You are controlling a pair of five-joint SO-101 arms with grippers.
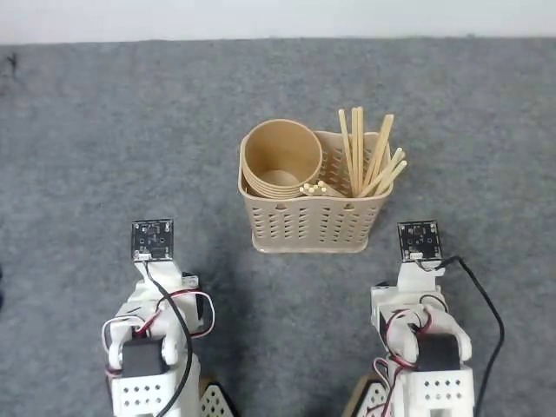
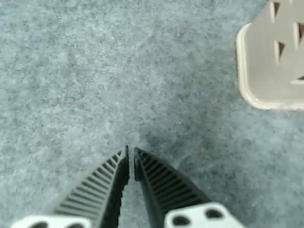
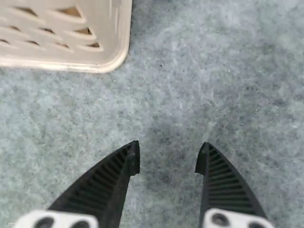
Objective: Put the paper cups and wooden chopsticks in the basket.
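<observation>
A beige slotted basket [image 1: 308,224] stands at the table's middle. Stacked brown paper cups [image 1: 280,158] sit in its left half, and several wooden chopsticks [image 1: 368,161] lean upright in its right half. Both arms rest near the front edge, one on each side of the basket and short of it. My left gripper [image 2: 131,164] is shut over bare grey carpet, with a corner of the basket [image 2: 266,71] off to one side. My right gripper [image 3: 167,159] is open with nothing between its fingers, and the basket's base [image 3: 66,38] lies ahead of it.
Grey carpet [image 1: 104,130] covers the whole table. A pale wall strip [image 1: 278,17] runs along the far edge. Cables [image 1: 482,295] trail from the arm on the right.
</observation>
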